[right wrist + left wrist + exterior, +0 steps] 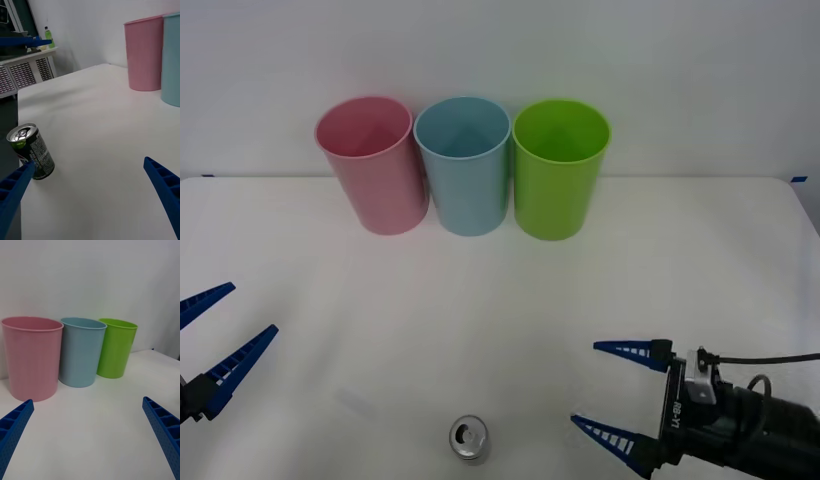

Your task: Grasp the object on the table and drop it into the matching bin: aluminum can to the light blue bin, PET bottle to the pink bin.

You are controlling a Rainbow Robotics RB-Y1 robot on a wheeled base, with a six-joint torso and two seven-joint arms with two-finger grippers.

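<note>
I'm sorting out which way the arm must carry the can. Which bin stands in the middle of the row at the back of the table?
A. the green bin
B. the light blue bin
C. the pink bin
B: the light blue bin stands between the pink bin and the green bin.
</note>
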